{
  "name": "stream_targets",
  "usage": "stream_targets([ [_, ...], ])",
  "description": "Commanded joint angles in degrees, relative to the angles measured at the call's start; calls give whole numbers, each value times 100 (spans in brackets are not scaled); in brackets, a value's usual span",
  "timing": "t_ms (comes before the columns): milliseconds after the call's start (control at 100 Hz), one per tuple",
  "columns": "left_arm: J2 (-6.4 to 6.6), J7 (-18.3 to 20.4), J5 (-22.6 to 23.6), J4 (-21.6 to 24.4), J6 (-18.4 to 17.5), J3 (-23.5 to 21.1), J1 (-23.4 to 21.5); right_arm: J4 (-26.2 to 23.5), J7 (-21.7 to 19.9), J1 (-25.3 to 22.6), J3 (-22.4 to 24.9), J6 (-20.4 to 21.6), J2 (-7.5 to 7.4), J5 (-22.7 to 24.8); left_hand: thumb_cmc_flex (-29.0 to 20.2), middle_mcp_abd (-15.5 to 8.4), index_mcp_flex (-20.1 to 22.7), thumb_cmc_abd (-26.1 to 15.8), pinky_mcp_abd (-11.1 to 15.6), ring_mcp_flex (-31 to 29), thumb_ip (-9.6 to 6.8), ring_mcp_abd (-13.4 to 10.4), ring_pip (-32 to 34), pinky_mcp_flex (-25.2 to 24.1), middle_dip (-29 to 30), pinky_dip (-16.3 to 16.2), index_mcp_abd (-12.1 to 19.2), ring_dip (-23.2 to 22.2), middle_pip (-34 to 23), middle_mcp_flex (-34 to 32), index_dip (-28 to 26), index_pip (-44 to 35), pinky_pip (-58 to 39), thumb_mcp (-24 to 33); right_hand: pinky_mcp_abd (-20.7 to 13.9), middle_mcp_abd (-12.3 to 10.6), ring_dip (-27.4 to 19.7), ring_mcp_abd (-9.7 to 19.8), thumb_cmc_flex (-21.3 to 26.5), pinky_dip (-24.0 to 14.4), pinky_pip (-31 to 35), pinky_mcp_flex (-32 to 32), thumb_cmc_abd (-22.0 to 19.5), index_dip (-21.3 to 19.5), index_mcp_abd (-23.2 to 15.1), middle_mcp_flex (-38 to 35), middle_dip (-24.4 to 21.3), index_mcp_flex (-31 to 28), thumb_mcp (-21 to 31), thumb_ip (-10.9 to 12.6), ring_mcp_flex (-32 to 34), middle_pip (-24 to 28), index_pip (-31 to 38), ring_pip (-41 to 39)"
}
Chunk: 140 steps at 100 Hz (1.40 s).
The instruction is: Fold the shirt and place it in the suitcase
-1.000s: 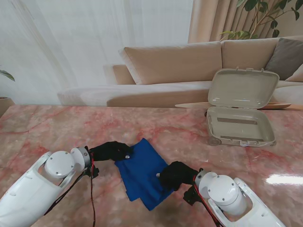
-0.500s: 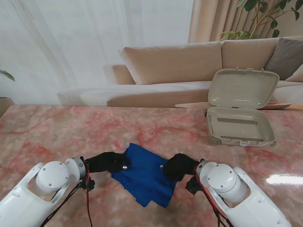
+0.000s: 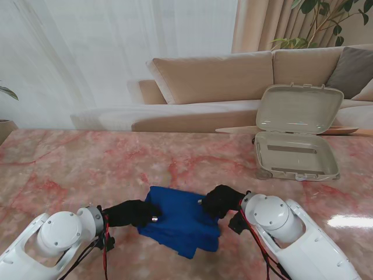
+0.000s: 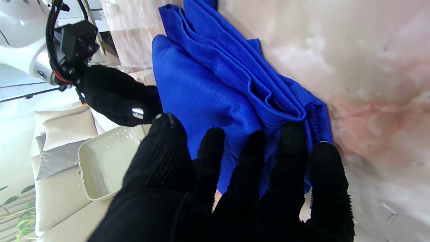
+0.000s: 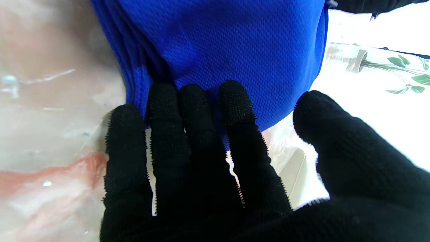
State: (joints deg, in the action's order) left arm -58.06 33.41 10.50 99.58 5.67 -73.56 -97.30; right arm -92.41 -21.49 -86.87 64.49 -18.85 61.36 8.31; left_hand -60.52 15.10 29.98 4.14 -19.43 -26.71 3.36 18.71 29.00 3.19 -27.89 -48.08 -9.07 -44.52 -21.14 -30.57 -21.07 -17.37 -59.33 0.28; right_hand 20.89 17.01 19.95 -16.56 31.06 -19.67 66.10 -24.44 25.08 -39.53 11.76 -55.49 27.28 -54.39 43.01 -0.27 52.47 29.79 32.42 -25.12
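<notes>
Stand view, shirt: the folded blue mesh-fabric shirt (image 3: 180, 220) lies on the pink marbled stone bench (image 3: 87, 163), near to me, between the two arms.
Stand view, suitcase: the small beige hard-shell suitcase (image 3: 296, 153) stands open with its lid raised, at the right and farther from me, well apart from the shirt.
Stand view, hands: the black-gloved left hand (image 3: 133, 212) touches the left edge of the shirt; the black-gloved right hand (image 3: 220, 200) touches the right edge.
Left wrist view, grip: the fingers (image 4: 292, 151) of the left hand lie on the layered edge of the shirt (image 4: 215, 80), and the thumb is on the same side of the cloth. Whether it is clamped on this edge, and how firmly, I cannot tell.
Right wrist view, grip: four fingers (image 5: 188, 111) of the right hand press at the edge of the shirt (image 5: 221, 40). The thumb stands apart, so a closed grip I cannot confirm.
Handling: I judge the shirt light, soft and limp; the layers may slide open. It is better to hold both opposite edges through all layers and keep it level on the way to the suitcase.
</notes>
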Motion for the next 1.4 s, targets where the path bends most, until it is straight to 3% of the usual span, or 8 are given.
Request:
stream_targets([
  [0, 33, 53, 35, 114, 83, -11, -180, 107, -72, -8, -13, -62, 11, 2, 47, 50, 40, -351, -64, 98, -97, 329, -101, -70, 59, 80, -57, 90, 50, -137, 52, 108, 140, -225, -95, 13, -281, -82, -146, 136, -43, 57, 65, 84, -170, 105, -39, 94, 65, 37, -461, -47, 14, 539],
  [150, 31, 11, 133, 449, 192, -191, -483, 76, -105, -15, 25, -57, -2, 35, 109, 93, 35, -394, -68, 80, -86, 369, -110, -64, 88, 97, -66, 127, 85, -136, 59, 183, 142, -238, -179, -14, -284, 5, -109, 134, -72, 143, 52, 115, -161, 163, -31, 129, 46, 19, -521, -45, 31, 569],
  [400, -71, -388, 40, 1018, 470, -574, -1003, -247, -50, -217, 256, -9, -22, 253, 148, 190, 75, -457, -121, -28, -79, 473, 0, 56, 88, 110, -132, 108, 75, -196, 58, 284, 53, -241, -252, -43, -253, 59, -101, 99, -51, 190, 91, 154, -166, 183, -11, 138, 43, 9, -528, -16, 66, 558],
  [590, -100, -587, 474, 1471, 392, -900, -1340, -717, 132, -602, 584, 68, -9, 412, 175, 183, 170, -459, -150, -112, -76, 472, 64, 116, 79, 111, -138, 94, 57, -296, 44, 305, -21, -249, -249, -46, -227, 50, -134, 82, -51, 193, 125, 174, -183, 157, -9, 118, 85, 1, -508, -21, 88, 547],
  [740, -134, -739, 536, 1588, 271, -977, -1319, -1148, 385, -1019, 846, 220, 30, 487, 184, 180, 230, -454, -167, -148, -75, 478, 71, 144, 79, 131, -145, 99, 66, -339, 31, 314, -30, -248, -239, -48, -200, 32, -163, 72, -44, 169, 138, 181, -195, 113, -4, 102, 92, -4, -454, -28, 91, 526],
  [930, -193, -1007, 343, 1251, -37, -651, -780, -1473, 667, -1426, 967, 575, 75, 518, 174, 149, 313, -415, -174, -198, -72, 438, 66, 181, 69, 140, -139, 111, 56, -384, 5, 291, -60, -247, -207, -48, -135, -5, -192, 53, -18, 117, 158, 190, -218, 128, -14, 132, 118, 0, -378, -90, 58, 488],
  [1070, -189, -933, 79, 807, -194, -295, -248, -1535, 782, -1588, 930, 828, 90, 499, 164, 111, 314, -416, -168, -189, -72, 409, 45, 175, 66, 157, -127, 124, 50, -371, -10, 275, -48, -240, -173, -51, -54, -44, -204, 17, 50, 98, 143, 188, -234, 210, -33, 179, 104, 6, -338, -162, 11, 431],
  [1390, -186, -740, -251, -183, -427, 361, 554, -1164, 897, -1331, 510, 1053, 132, 241, 151, 86, 321, -400, -169, -179, -74, 395, 36, 156, 54, 185, -122, 136, 7, -362, -41, 192, -45, -238, -192, -54, 13, -23, -160, 2, 43, 159, 148, 169, -244, 311, -26, 225, 88, 11, -415, -186, -24, 488],
])
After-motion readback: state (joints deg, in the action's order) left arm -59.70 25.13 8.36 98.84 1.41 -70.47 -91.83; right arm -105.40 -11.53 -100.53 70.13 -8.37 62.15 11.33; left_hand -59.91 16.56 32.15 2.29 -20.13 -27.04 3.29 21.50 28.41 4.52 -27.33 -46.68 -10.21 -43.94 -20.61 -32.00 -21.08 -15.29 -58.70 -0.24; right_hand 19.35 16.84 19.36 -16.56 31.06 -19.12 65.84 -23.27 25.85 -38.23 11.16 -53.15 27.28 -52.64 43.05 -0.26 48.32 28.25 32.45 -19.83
